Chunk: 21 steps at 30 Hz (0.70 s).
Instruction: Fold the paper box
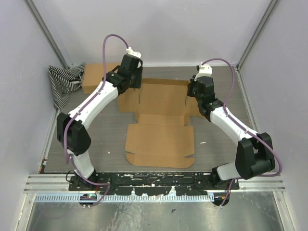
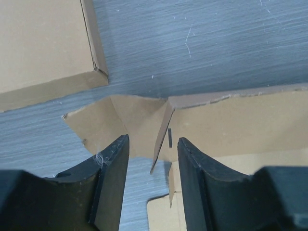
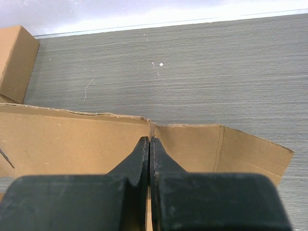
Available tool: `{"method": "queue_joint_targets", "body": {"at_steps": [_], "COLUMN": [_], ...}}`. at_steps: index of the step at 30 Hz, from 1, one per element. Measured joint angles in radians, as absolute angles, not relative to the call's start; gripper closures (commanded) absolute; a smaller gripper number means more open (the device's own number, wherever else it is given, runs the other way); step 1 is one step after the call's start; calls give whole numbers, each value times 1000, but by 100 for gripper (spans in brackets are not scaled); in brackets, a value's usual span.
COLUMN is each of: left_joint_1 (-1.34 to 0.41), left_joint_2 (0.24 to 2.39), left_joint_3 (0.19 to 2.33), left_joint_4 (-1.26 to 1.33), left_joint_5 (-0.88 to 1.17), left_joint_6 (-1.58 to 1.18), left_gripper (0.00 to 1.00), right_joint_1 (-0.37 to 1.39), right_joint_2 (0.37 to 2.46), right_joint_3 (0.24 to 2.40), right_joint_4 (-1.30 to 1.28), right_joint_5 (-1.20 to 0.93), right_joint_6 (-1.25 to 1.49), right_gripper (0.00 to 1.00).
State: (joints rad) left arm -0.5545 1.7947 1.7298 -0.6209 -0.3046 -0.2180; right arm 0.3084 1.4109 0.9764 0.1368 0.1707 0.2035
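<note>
1. The 2 arms rise from the near edge of the grey table (image 1: pixel 108 139) and reach away from their bases, the left arm on the left and the right arm on the right.
2. The paper box (image 1: pixel 161 127) lies in the middle of the table between the arms. Its near panels are spread flat and open, and a narrow front flap is the part nearest the bases.
3. Farther back, the box's rear panel stands up as a low wall, and both wrists hang over its 2 far corners.
4. The left gripper (image 2: pixel 151 144) is at the far left corner. Its fingers are spread apart, and a thin upright corner flap stands in the gap without being pinched.
5. The right gripper (image 3: pixel 149 142) is at the far right corner. Its fingers are pressed together with a thin brown sliver of cardboard between them, right where the rear wall meets the side flap.
6. Beyond the left corner, apart from the paper box, sits a closed cardboard box (image 1: pixel 94 77).
7. A black-and-white striped cloth (image 1: pixel 62 82) lies bunched against that box in the far left corner.
</note>
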Motion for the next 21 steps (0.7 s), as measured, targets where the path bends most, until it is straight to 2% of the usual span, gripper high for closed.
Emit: {"method": "queue_joint_targets", "body": {"at_steps": [3, 4, 6, 7, 13, 18, 21], "left_joint_1": [-554, -554, -554, -554, -557, -557, -556], "left_joint_2": [1831, 1845, 1865, 1877, 1937, 1945, 1945], "left_joint_3": [1771, 1782, 1795, 1802, 1866, 1872, 1872], "left_joint_4": [-634, -636, -639, -648, -693, -717, -718], "left_joint_5": [-311, -313, -314, -314, -320, -322, -322], "left_joint_6": [-206, -202, -196, -189, -184, -185, -187], "left_gripper": [55, 61, 79, 82, 88, 100, 100], "right_joint_1": [309, 310, 311, 312, 313, 313, 313], "right_joint_2": [1404, 1402, 1401, 1401, 1401, 1401, 1401], "right_joint_3": [976, 976, 976, 976, 978, 994, 1016], "right_joint_4": [134, 133, 133, 132, 117, 74, 50], "right_joint_5": [165, 162, 158, 156, 144, 132, 129], "right_joint_6": [202, 201, 199, 197, 192, 190, 189], "right_gripper": [99, 99, 99, 99, 99, 99, 97]}}
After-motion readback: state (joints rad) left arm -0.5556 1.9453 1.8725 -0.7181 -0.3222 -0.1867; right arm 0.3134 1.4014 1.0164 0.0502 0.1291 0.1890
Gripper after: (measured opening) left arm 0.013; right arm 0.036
